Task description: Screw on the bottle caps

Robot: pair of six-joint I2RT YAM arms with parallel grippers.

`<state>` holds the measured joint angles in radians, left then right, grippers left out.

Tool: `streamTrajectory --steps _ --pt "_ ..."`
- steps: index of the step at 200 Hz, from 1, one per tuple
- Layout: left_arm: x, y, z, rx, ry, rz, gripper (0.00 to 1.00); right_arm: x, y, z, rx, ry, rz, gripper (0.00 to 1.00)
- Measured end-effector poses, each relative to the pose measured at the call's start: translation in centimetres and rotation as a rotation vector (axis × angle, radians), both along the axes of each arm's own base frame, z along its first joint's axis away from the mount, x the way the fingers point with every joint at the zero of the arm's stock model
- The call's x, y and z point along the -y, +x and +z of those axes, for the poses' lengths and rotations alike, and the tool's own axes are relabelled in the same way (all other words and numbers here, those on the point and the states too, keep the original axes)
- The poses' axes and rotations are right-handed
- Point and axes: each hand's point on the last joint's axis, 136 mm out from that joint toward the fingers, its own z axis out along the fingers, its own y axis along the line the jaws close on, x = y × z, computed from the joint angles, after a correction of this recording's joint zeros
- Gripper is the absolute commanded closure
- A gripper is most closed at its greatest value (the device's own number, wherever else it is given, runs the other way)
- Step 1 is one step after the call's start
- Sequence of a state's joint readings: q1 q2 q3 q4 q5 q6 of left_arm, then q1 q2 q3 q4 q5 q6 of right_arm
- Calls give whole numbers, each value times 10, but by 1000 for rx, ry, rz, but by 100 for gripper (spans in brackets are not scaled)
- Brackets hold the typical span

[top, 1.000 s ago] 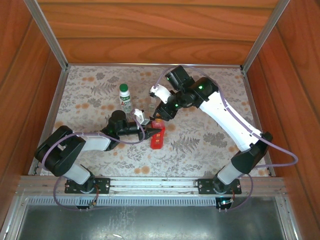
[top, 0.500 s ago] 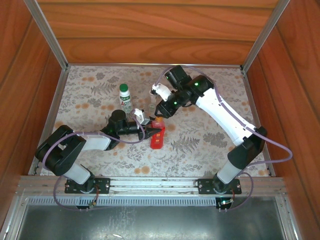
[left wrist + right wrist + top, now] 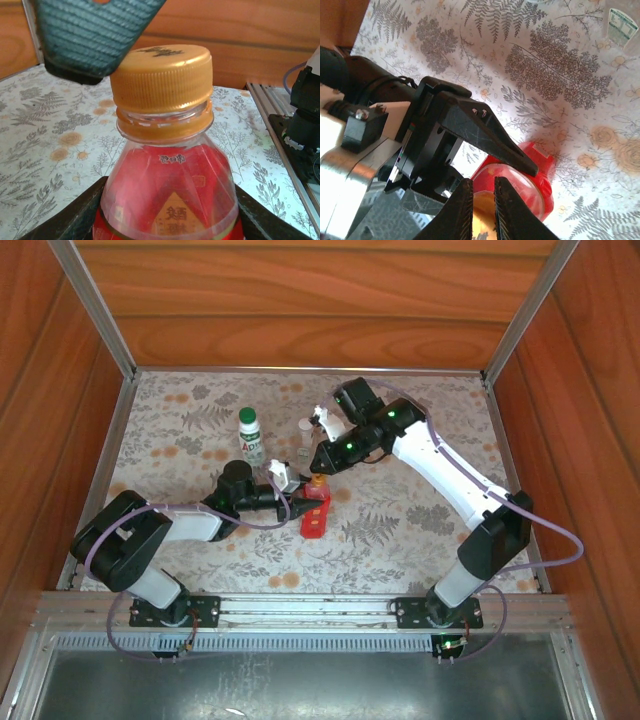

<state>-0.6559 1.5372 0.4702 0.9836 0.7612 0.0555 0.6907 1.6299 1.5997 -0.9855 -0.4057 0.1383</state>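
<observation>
Right tool lowered to orange cap, fingers now nearly together; left tool unchanged, clamped on red bottle.

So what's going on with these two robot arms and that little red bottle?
The left claw holds the red bottle upright on the flowered mat. Its orange cap already sits on the neck, and the right claw, slightly open, is poised at the cap's top. A white bottle with a green cap stands farther back, untouched.
</observation>
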Motion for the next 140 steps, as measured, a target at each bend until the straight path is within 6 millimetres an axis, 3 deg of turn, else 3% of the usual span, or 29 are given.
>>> streamTrajectory --steps 101,111,140 --pt "1 -1 0 0 -1 -6 47 17 -3 4 -19 34 -69 86" --pt "1 -1 0 -1 -2 -6 47 21 -4 3 -22 31 -74 81" --pt "1 -2 0 4 -3 -11 47 32 -13 2 7 24 -53 54"
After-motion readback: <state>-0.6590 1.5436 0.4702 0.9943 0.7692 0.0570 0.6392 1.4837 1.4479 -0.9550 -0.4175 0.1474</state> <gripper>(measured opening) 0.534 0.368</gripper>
